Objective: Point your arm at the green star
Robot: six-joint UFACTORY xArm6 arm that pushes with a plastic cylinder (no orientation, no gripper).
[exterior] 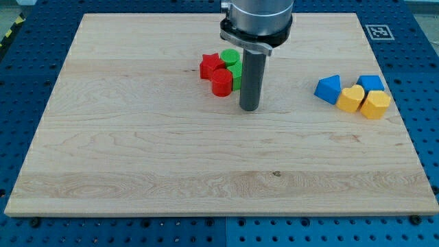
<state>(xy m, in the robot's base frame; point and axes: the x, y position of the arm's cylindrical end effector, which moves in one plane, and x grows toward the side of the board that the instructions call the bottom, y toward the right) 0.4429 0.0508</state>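
My tip (249,108) sits at four o'clock, just beside the green star (237,81), marking it; no claw shows, state unknowable.

The grey metal arm housing (257,17) above my tip (249,108) is cut off by the view's top edge. Just to the view's left of my tip, the dark rod (250,75) hides part of a green block (236,80) whose shape cannot be made out, wedged behind a red cylinder block (221,82). The pale wooden tabletop (137,151) covers part of the blue perforated base (425,137), which runs off every edge.
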